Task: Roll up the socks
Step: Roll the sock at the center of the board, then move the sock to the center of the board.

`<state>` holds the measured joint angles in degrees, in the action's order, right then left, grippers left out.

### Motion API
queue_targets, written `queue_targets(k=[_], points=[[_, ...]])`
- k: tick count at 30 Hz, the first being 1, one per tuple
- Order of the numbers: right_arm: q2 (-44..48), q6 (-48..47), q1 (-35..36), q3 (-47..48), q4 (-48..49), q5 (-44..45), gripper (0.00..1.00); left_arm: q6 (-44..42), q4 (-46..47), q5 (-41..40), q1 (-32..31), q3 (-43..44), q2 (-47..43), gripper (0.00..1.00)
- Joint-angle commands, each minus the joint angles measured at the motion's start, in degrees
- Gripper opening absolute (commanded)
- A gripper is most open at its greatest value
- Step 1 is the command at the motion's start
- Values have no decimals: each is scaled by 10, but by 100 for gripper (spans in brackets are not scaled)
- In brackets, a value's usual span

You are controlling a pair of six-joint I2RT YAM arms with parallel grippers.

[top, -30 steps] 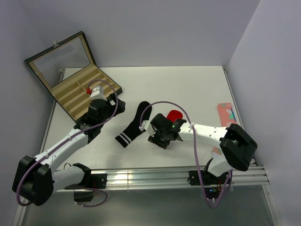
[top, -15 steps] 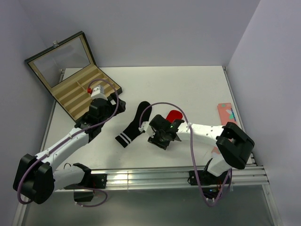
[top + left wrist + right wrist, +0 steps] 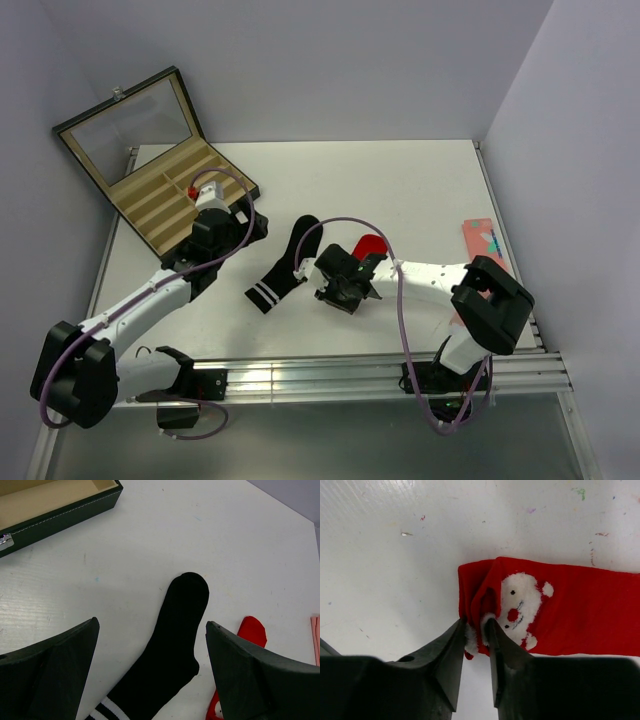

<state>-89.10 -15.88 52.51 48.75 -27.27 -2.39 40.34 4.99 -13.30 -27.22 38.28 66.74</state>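
Note:
The black sock with two white cuff stripes lies flat and slanted at mid-table. In the left wrist view the black sock runs between the wide-apart fingers of my left gripper, which hovers open above it. Just to its right lies the red sock, mostly covered by my right gripper. The right wrist view shows the red sock with a white face pattern at its near end. My right gripper pinches a bunched fold of that end between its fingers.
An open dark case with tan compartments stands at the back left, and its front wall shows in the left wrist view. A salmon-pink sock lies by the right table edge. Walls close in behind and to the right.
My right gripper's jaws have narrowed onto the red sock's patterned end, and that arm has eased slightly left. The left arm has barely shifted and stays open.

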Motion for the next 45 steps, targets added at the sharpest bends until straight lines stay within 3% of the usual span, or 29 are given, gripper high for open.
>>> queue_targets(k=[1, 7, 11, 17, 18, 21, 22, 25, 36, 41, 45], points=[[-4, 2, 4, 17, 17, 16, 29, 6, 23, 3, -2, 13, 6, 94], [36, -20, 2, 13, 27, 8, 17, 7, 36, 6, -1, 2, 7, 93], [50, -31, -14, 16, 20, -29, 12, 6, 72, 27, -1, -16, 7, 88], [24, -24, -80, 42, -17, -99, 4, 9, 137, 53, -13, -45, 29, 67], [13, -24, -89, 45, -21, -103, 4, 10, 146, 54, -15, -52, 35, 59], [-17, -21, -113, 61, -23, -111, 2, 11, 179, 68, -24, -65, 44, 49], [-25, -19, -117, 66, -24, -112, 2, 11, 187, 75, -27, -67, 55, 38], [-56, -13, -133, 85, -23, -117, 1, 10, 206, 98, -40, -60, 90, 26], [-111, 18, -155, 135, -5, -114, 0, 61, 260, 123, -93, -78, 183, 16], [-125, 26, -155, 149, 3, -108, 0, 90, 217, 115, -94, -47, 239, 9], [-132, 29, -154, 156, 9, -100, 0, 107, 187, 93, -93, -25, 283, 9]])
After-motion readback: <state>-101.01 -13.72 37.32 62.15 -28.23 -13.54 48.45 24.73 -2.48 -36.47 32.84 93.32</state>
